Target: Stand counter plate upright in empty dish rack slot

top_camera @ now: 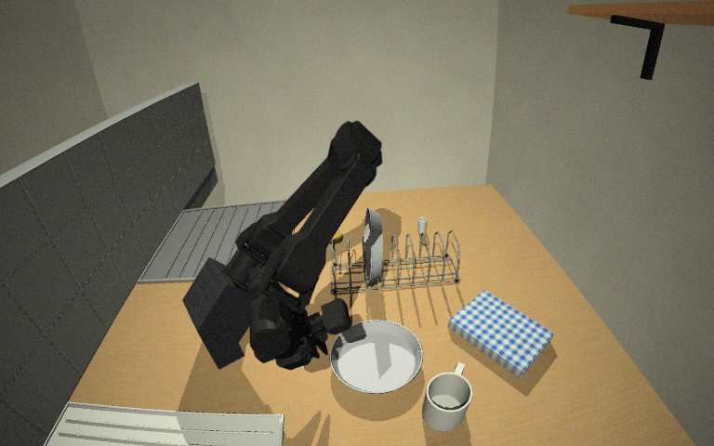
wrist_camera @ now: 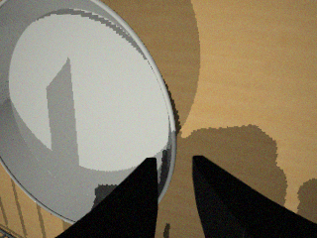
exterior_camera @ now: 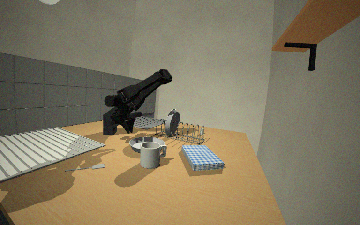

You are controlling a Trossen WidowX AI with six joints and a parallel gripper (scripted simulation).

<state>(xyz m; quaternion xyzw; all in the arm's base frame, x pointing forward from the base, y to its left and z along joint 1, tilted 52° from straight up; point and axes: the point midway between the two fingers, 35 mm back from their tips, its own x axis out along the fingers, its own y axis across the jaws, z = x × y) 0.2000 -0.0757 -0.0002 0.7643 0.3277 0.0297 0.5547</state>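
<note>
A light grey, dish-shaped plate [top_camera: 376,362] [exterior_camera: 135,145] [wrist_camera: 99,89] lies face up on the counter. The other plate [top_camera: 374,247] [exterior_camera: 172,123] stands upright in the left part of the wire dish rack [top_camera: 457,280] [exterior_camera: 199,143]; slots to its right are empty. The rack stands level behind the lying plate. My gripper [top_camera: 322,353] [exterior_camera: 130,131] [wrist_camera: 174,166] is open by a narrow gap, with nothing held. Its fingertips hang just above and beside the lying plate's left rim in the top view. In the wrist view the rim runs beneath the gap.
A grey mug [top_camera: 444,413] [exterior_camera: 150,157] stands in front of the lying plate. A blue checked cloth block [top_camera: 500,331] [exterior_camera: 203,156] lies to its right. A white ribbed tray [top_camera: 173,428] [exterior_camera: 47,151] is front left, a grey ribbed one [top_camera: 197,242] back left. A small white bottle [top_camera: 422,226] is behind the rack.
</note>
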